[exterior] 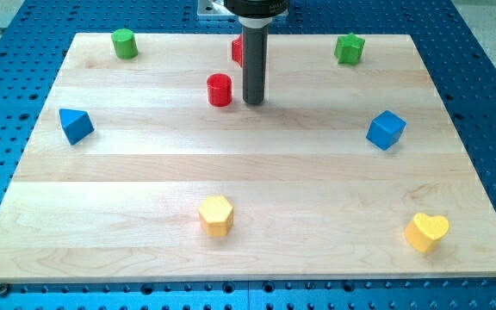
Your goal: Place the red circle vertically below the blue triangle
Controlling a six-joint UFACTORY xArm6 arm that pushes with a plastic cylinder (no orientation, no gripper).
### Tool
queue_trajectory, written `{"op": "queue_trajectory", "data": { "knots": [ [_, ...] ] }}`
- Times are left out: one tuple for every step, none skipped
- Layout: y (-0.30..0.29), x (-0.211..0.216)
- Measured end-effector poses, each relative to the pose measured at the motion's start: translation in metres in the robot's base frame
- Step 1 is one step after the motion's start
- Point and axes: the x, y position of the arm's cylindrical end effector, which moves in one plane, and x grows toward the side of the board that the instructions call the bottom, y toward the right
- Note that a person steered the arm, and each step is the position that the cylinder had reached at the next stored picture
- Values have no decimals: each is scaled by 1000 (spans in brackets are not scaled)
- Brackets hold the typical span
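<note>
The red circle [220,89], a short red cylinder, stands on the wooden board near the view's top centre. The blue triangle [75,125] lies at the view's left edge of the board, lower than and far left of the red circle. My tip [253,102] rests on the board just to the right of the red circle, a small gap apart from it. The dark rod rises from there to the view's top.
A second red block [237,50] is partly hidden behind the rod. A green cylinder [125,43] sits top left, a green block [349,48] top right. A blue cube [386,130] is at the right, a yellow hexagon [216,215] bottom centre, a yellow heart [426,232] bottom right.
</note>
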Motion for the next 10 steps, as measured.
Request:
{"op": "queue_trajectory", "data": {
  "knots": [
    [-63,-10],
    [-156,44],
    [-151,48],
    [-116,18],
    [-159,-21],
    [-183,11],
    [-199,61],
    [-199,42],
    [-239,110],
    [-250,183]
  ]
}}
